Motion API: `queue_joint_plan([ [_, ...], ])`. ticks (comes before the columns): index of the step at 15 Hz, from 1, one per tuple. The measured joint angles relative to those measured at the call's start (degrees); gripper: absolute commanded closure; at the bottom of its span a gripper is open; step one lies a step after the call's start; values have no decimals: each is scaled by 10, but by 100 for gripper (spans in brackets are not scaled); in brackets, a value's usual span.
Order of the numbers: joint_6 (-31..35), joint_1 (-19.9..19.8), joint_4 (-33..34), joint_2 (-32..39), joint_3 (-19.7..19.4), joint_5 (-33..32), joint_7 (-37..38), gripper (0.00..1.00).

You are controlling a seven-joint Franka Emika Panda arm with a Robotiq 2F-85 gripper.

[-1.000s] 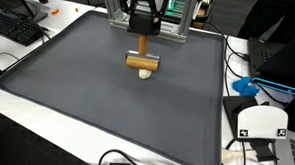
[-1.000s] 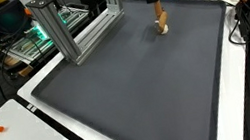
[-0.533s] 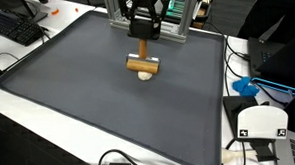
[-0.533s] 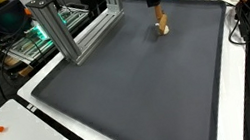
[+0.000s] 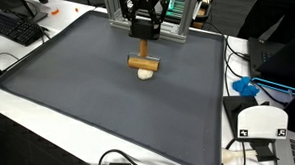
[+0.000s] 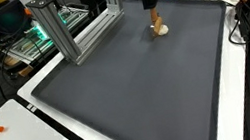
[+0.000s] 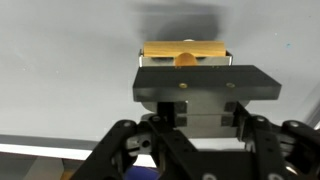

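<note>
**Status.** The gripper [image 5: 143, 37] hangs over the far end of the mat [image 5: 83, 100], directly above a wooden hand roller. The roller's cylinder lies crosswise with its handle pointing up into the gripper. A white lump [image 5: 145, 75] sits on the mat, touching the cylinder on its near side. In the wrist view the gripper's own body covers the handle, so I cannot tell whether the jaws are clamped on it or standing off.

**Hazards, as judged from the room.**
- Loose or off-centre hold: the handle could slip and the roller would topple onto the mat.
- Downward pressure on the lump: if it is soft it may smear; if it is hard it may squirt sideways and tip the roller.
- Aluminium frame [image 5: 111, 12] stands close behind the gripper, so a backward swing risks contact.
- Cables run along the mat's edge and could snag on a wide sweep.
</note>
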Motion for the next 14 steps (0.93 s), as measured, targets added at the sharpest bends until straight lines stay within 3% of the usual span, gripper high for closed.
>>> queue_joint_plan([
  [5,-4,1,0,2,0,1,-4,65],
  [14,57,1,2,22,0,0,-17,65],
])
